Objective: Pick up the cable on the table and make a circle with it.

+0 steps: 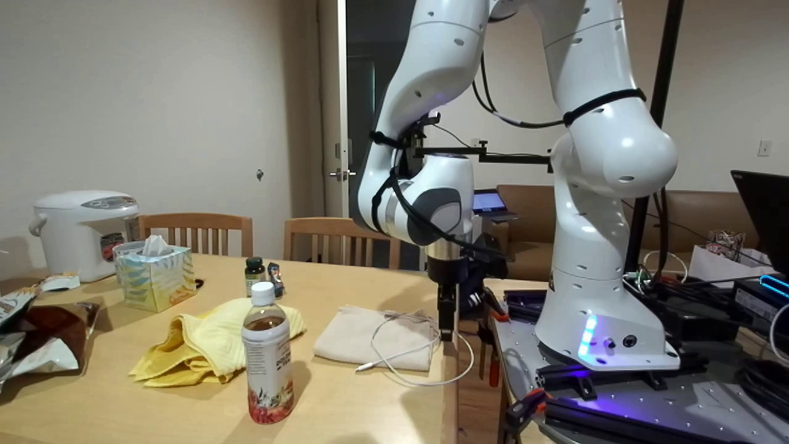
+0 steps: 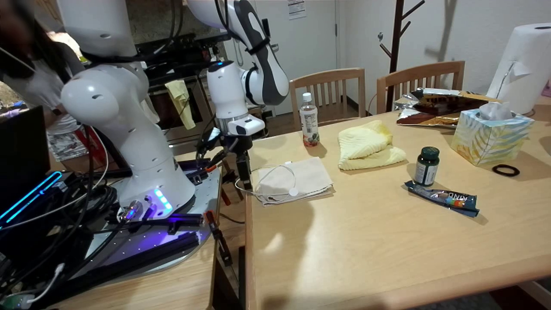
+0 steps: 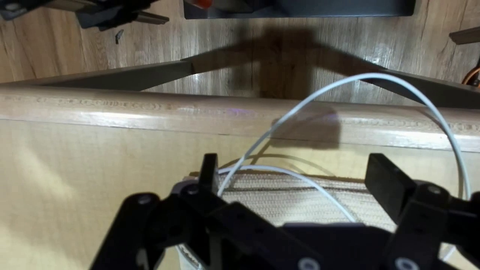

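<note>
A thin white cable [image 1: 425, 385] lies in loose loops on a folded beige cloth [image 1: 351, 336] at the table's edge. In an exterior view it carries a small round white piece [image 2: 293, 192]. One loop reaches past the table edge; this also shows in the wrist view, where the cable [image 3: 375, 75] arcs over the edge. My gripper [image 1: 447, 338] points down beside the cloth, at the table's edge, and also shows in an exterior view [image 2: 246, 185]. In the wrist view its fingers [image 3: 294, 168] are wide apart, with cable strands and cloth [image 3: 285, 198] seen between them. Nothing is gripped.
A drink bottle [image 1: 269, 364] and a yellow cloth [image 1: 216, 336] stand and lie beyond the beige cloth. A pill bottle [image 2: 427, 167], a snack bar [image 2: 445, 199] and a tissue box [image 2: 490, 135] are farther off. The wooden table edge [image 3: 150, 112] borders a gap above the floor.
</note>
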Controlling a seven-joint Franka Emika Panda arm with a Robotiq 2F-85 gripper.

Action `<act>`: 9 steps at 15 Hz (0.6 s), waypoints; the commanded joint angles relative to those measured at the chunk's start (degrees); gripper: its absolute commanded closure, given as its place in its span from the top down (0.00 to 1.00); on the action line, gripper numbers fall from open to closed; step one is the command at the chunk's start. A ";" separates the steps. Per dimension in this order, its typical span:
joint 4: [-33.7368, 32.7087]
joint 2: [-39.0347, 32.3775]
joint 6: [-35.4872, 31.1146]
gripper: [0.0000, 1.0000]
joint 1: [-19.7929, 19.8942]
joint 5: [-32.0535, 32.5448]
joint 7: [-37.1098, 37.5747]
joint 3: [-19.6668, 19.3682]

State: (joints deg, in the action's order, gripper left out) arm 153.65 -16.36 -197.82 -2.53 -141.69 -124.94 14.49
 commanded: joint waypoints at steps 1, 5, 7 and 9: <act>0.08 1.80 0.00 1.00 -1.53 -3.17 -4.85 -2.45; -1.45 2.76 -0.11 1.00 0.96 -3.07 -11.03 0.10; -2.34 2.44 -0.10 1.00 0.20 -2.45 -12.73 -1.29; -2.83 2.67 -0.10 1.00 -1.40 -1.48 -13.44 -3.71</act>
State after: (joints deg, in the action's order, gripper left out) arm 151.32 -15.16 -197.81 -3.26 -142.08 -133.19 13.25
